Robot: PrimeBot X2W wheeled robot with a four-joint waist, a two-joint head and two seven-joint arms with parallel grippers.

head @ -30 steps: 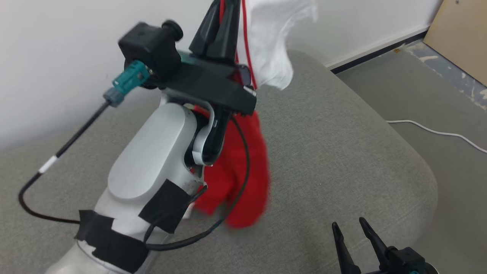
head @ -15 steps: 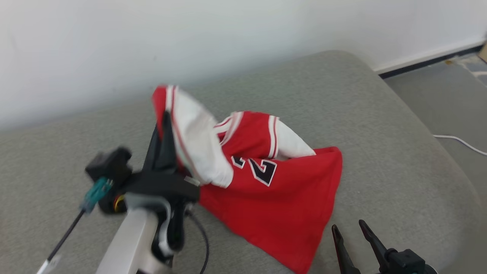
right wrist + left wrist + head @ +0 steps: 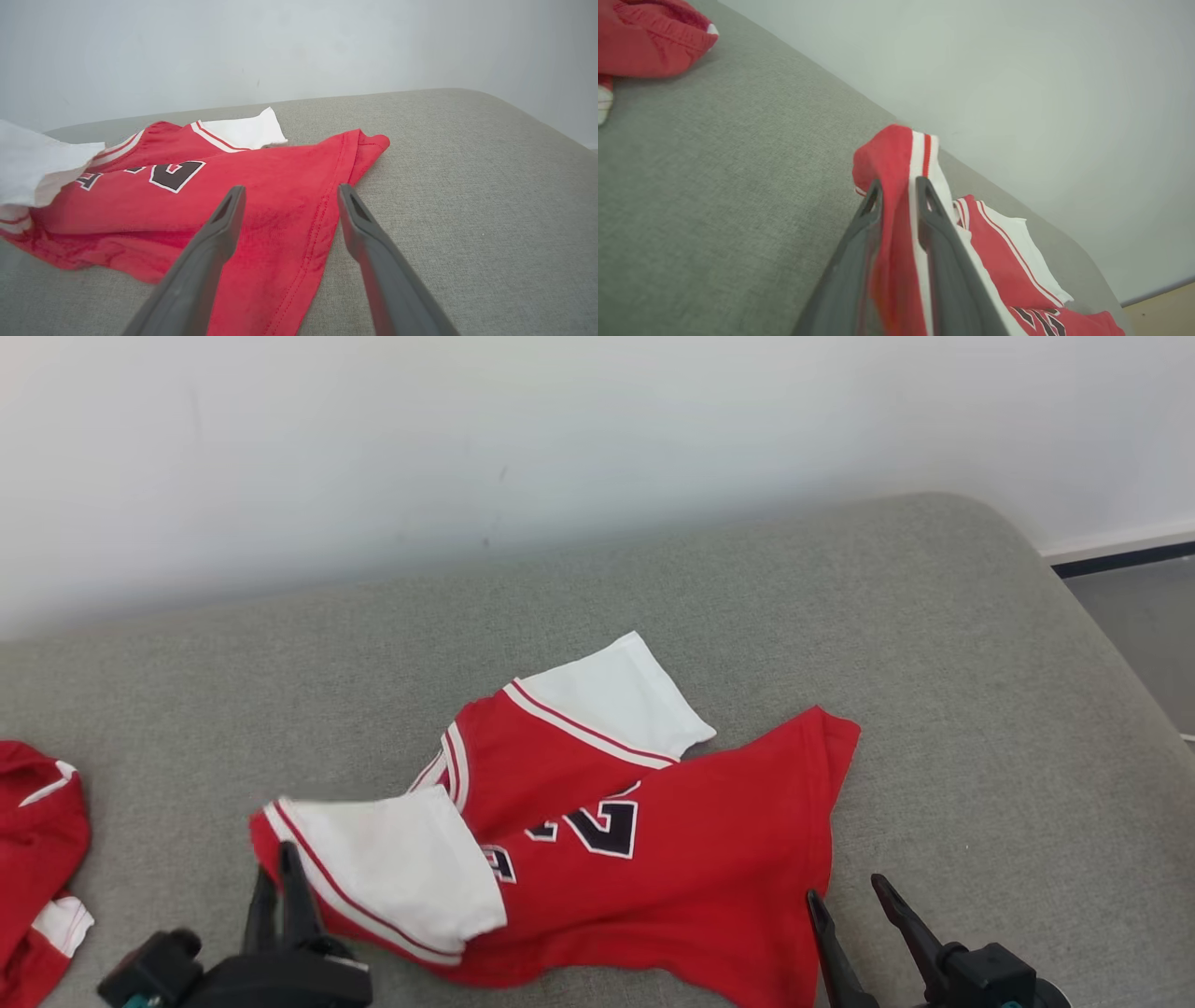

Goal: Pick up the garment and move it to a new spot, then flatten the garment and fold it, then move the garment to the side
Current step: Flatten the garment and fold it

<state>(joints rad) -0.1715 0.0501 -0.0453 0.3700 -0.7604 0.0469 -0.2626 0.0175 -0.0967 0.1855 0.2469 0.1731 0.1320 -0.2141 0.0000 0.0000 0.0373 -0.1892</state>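
The garment (image 3: 653,859) is a red jersey with white sleeves and a dark number, lying crumpled on the grey cushion (image 3: 887,616). My left gripper (image 3: 277,873) sits low at the jersey's left end. In the left wrist view its fingers (image 3: 899,186) stand close together with the red and white sleeve edge (image 3: 896,149) pinched upright between them. My right gripper (image 3: 845,891) hovers open at the jersey's lower right hem. In the right wrist view its fingers (image 3: 289,191) spread over the red hem (image 3: 280,242), with no contact visible.
A second red and white piece of clothing (image 3: 37,840) lies bunched at the cushion's left edge, also seen as a red bundle (image 3: 649,37). A pale wall (image 3: 560,448) runs behind the cushion. The floor (image 3: 1139,616) drops away at the right.
The head camera has shifted. My left arm came down from holding the jersey hanging high, and the jersey now lies on the cushion. My right gripper moved a little sideways.
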